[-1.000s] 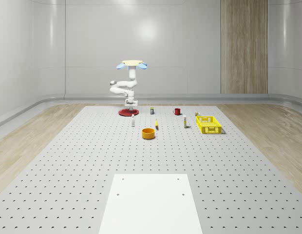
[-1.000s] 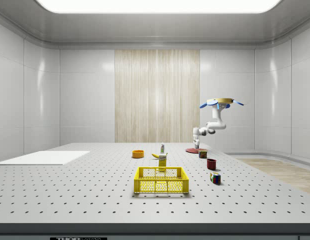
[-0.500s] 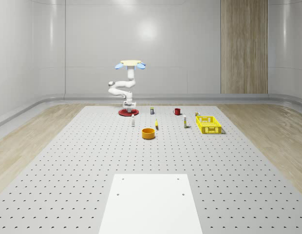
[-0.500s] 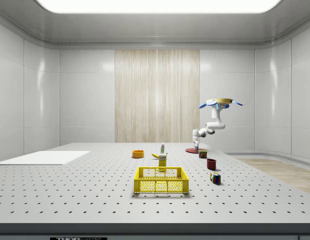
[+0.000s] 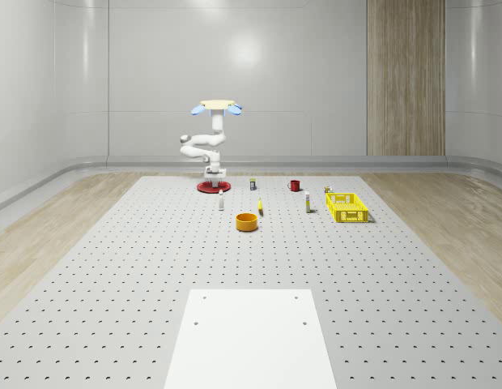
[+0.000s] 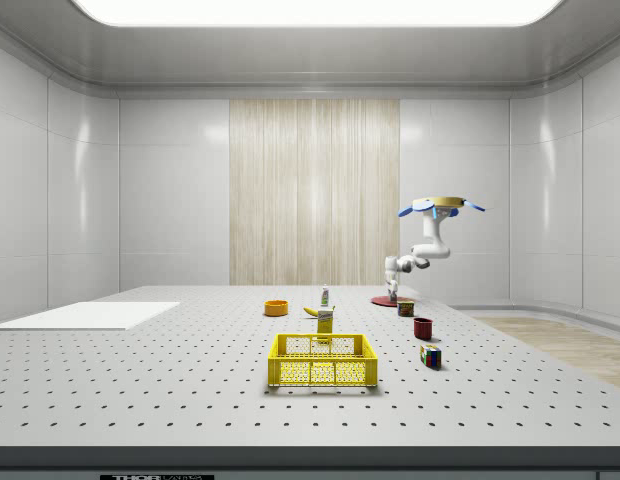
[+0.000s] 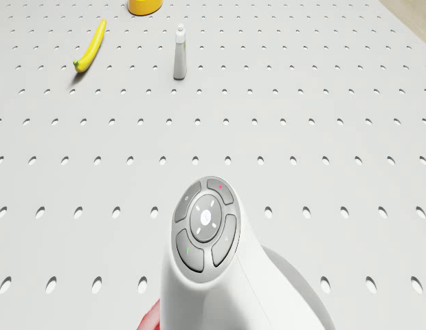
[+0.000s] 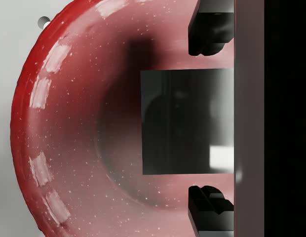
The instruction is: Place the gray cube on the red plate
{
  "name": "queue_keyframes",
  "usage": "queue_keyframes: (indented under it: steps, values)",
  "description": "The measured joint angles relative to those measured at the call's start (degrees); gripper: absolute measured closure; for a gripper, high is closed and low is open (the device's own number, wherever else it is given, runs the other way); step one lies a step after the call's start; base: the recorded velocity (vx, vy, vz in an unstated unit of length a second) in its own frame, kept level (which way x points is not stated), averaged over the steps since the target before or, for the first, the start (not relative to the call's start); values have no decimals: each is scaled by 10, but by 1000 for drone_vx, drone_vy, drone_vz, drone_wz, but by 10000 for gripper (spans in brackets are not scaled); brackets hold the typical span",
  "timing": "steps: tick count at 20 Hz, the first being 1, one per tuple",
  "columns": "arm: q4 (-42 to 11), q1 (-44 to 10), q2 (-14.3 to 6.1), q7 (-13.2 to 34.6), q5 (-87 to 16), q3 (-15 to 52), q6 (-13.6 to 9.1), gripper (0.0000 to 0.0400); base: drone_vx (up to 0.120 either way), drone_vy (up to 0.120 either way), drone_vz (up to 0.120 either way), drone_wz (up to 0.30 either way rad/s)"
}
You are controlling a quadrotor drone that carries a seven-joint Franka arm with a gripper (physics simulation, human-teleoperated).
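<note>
The only writing I find is a dark strip of lettering on the table's near edge in the side view, cut off too much to read.

Against a second ago, the drone (image 5: 218,104) and its arm have shifted a little toward the whole-scene view's left. Over the last half second I see almost no change.

The drone hovers above the far end of the perforated table (image 5: 113,267), over the red plate (image 5: 209,188), with the arm folded down beneath it. The gripper (image 5: 214,173) hangs low, just above the plate.

In the wrist view the gray cube (image 8: 182,123) sits over the plate's red bowl (image 8: 69,123), between the two dark fingertips (image 8: 212,34). A band of red shows between each tip and the cube, so I read the gripper (image 8: 211,120) as released, straddling the cube without touching it.

Farther off in the drone view lie a banana (image 7: 91,45) and a small upright bottle (image 7: 178,52), well apart from the plate.
</note>
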Motion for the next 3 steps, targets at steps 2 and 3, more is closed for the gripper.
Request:
queue_keyframes:
  steps: [2, 3]
  values:
    - [-2, 1, 0, 0, 5, 6, -3, 5, 0, 0, 0, 0]
    - [-3, 2, 1, 0, 7, 7, -4, 4, 0, 0, 0, 0]
